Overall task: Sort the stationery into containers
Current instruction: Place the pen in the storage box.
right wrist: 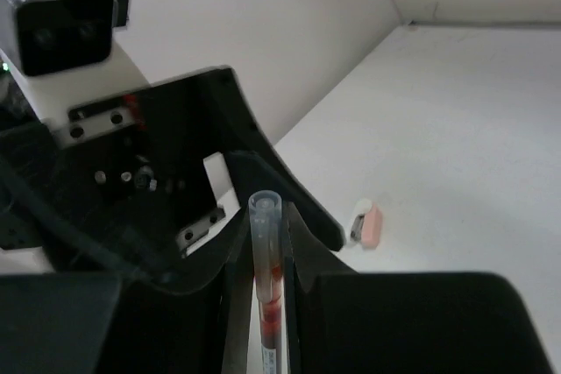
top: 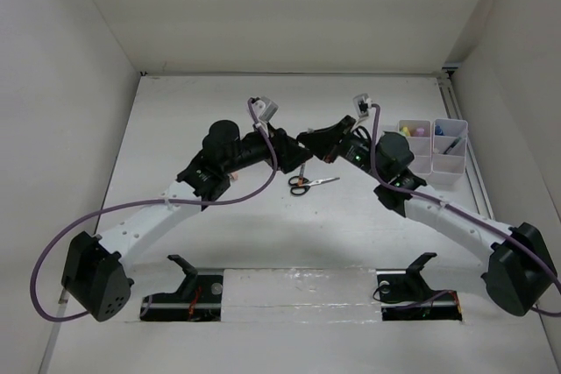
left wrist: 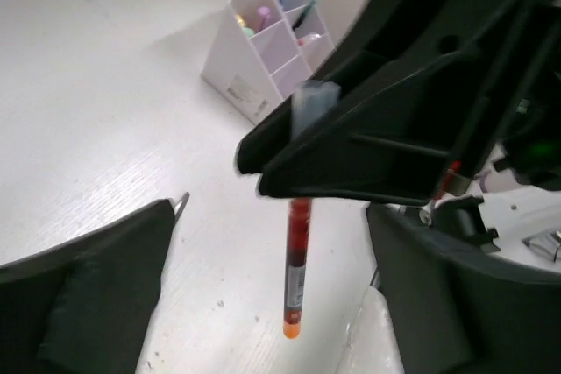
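A thin red pen point(left wrist: 298, 260) with a clear cap point(right wrist: 265, 212) hangs upright above the table, between the two arms point(top: 302, 167). My right gripper point(right wrist: 266, 256) is shut on its upper part; its fingers point(left wrist: 351, 146) show from above in the left wrist view. My left gripper point(left wrist: 272, 304) is open, one jaw on each side of the pen's lower end and apart from it. Black-handled scissors point(top: 308, 183) lie on the table just below both grippers. The white bins point(top: 433, 144) stand at the right and hold markers point(left wrist: 250, 20), a blue-capped bottle point(top: 438, 130) and a dark pen point(top: 452, 142).
A small pink eraser point(right wrist: 371, 225) lies on the table beyond my right gripper. White walls close the table on the left, back and right. The arm bases and two black stands point(top: 188, 271) sit at the near edge.
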`<action>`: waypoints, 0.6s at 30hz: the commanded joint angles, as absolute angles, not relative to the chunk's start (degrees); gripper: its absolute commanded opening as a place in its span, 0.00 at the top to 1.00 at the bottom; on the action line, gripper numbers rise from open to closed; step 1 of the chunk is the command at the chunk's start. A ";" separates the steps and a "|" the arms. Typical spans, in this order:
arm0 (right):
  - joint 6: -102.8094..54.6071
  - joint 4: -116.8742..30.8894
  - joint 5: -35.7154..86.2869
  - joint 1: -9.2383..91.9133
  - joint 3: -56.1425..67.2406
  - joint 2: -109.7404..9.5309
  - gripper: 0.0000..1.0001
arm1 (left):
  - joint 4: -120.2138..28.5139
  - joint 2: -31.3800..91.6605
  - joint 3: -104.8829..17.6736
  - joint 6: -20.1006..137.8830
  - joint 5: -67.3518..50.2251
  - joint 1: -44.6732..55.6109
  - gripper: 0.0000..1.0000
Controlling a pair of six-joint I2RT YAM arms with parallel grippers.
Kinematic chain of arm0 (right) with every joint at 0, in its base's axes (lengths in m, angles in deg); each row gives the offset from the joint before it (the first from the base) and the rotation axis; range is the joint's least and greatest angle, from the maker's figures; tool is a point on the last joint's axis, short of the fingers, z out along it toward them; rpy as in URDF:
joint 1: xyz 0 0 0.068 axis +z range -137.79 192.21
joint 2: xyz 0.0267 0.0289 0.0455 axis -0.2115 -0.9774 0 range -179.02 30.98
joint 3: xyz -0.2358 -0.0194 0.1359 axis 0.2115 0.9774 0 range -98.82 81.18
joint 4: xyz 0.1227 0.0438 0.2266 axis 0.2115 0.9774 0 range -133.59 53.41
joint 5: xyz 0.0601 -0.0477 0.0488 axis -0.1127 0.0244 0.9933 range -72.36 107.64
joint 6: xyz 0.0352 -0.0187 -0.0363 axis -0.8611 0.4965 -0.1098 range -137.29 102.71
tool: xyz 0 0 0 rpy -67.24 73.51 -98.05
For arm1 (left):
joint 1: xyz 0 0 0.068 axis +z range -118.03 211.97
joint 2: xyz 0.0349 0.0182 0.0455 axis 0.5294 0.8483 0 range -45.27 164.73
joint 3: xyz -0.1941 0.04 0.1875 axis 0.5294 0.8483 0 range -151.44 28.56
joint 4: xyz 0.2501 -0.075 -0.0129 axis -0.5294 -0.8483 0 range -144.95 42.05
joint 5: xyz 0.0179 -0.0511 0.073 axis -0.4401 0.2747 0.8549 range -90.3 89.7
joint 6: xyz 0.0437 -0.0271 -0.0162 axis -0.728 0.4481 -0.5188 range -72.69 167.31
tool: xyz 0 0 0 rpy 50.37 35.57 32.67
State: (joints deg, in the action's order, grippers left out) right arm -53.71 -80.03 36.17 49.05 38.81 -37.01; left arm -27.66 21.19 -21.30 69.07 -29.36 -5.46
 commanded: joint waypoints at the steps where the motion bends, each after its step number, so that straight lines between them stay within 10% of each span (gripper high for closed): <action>1: -50.69 -78.68 33.57 48.87 35.48 -36.44 1.00 | -27.91 22.23 -24.87 68.84 -21.76 -5.30 0.01; 18: -35.66 -64.68 10.19 13.19 34.51 -28.62 1.00 | -39.96 15.12 -14.60 80.89 -7.41 -5.30 0.00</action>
